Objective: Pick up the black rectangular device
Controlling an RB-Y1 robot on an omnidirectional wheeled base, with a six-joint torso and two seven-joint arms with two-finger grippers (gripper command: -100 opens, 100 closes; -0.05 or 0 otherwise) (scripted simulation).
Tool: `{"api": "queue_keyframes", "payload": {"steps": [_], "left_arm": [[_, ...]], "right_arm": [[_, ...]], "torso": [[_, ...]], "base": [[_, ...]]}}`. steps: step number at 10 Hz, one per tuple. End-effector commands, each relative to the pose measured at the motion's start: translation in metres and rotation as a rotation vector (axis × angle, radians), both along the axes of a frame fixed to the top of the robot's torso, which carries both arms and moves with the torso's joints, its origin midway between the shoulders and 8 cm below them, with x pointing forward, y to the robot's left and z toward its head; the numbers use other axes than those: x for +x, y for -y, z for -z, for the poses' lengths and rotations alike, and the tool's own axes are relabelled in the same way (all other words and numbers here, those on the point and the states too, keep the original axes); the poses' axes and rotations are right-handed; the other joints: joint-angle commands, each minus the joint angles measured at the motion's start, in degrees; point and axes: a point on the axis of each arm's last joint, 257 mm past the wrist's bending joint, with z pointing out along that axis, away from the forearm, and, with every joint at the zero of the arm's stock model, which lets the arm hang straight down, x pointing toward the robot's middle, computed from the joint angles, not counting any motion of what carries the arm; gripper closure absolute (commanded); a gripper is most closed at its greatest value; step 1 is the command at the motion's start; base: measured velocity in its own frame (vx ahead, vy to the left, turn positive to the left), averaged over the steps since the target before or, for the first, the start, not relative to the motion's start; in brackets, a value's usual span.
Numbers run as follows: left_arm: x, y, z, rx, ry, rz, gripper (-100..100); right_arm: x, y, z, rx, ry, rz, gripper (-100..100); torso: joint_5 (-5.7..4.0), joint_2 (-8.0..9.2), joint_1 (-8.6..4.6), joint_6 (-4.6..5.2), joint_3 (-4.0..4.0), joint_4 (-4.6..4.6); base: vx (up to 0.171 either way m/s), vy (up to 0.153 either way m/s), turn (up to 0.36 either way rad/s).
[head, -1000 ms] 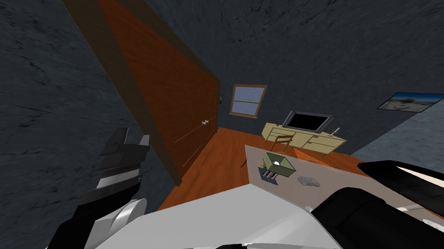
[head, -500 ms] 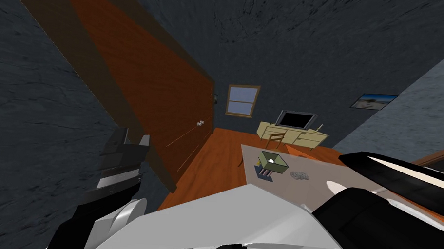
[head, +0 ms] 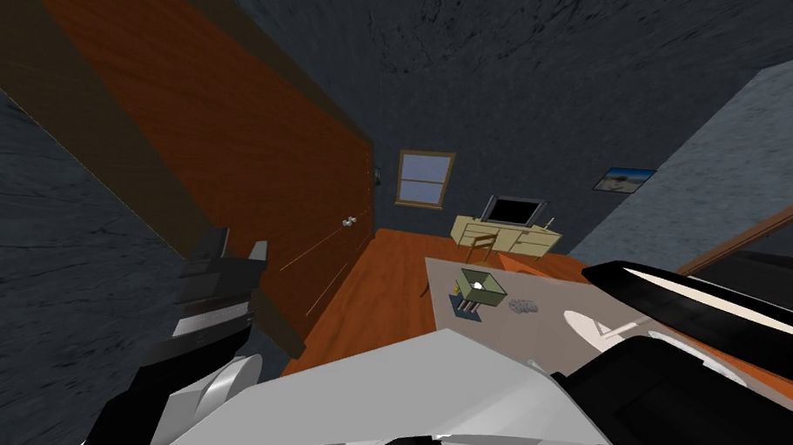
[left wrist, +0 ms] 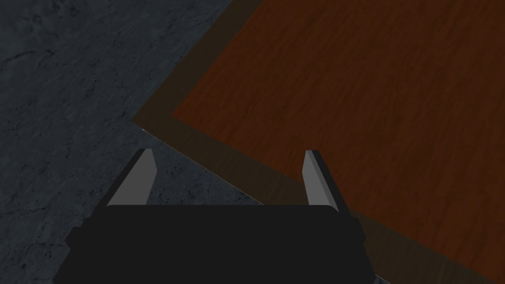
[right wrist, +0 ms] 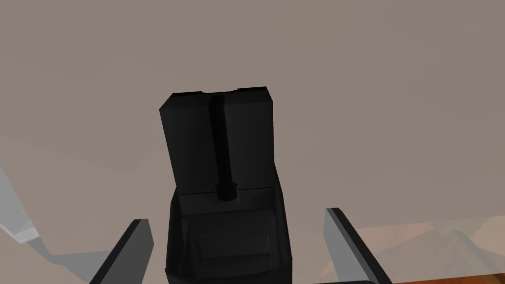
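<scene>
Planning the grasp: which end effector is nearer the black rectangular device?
Right. The right end effector, open, straddles the black device; the left end effector is away from it, facing the wooden door.

A: Head cam is dim overall. The dark grey mottled walls soak up the light. Brightest bits: white robot body and white patch on the tabletop.
B: Distortion?
A: Heavy wide-angle, whole pic about level. Walls and the big red-brown wooden door splay twd the corners.
B: Rt wrist cam?
A: Flat, even light on the grey-beige tabletop. The black rectangular device is near-uniform black, w/ only faint shading at its centre groove.
</scene>
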Motion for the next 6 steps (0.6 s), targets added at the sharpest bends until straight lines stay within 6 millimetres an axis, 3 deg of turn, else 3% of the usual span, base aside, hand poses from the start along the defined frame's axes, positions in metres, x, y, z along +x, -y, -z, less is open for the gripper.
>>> {"api": "queue_keyframes", "payload": {"steps": [1,2,6], "left_arm": [[0.0,0.0,0.0,0.0,0.0,0.0,0],[0.0,0.0,0.0,0.0,0.0,0.0,0],[0.0,0.0,0.0,0.0,0.0,0.0,0]], "right_arm": [[0.0,0.0,0.0,0.0,0.0,0.0,-100],[0.0,-0.0002,0.0002,0.0,0.0,-0.004,100],[0.0006,-0.0021,0.0009,0.004,0.0,-0.004,100]], "torso": [[0.0,0.0,0.0,0.0,0.0,0.0],[0.01,0.09,0.02,-0.02,0.05,0.02],[0.0,0.21,-0.1,0.01,0.11,0.02]], "base": [[0.022,-0.006,-0.024],[0.0,0.0,0.0],[0.0,0.0,0.0]]}}
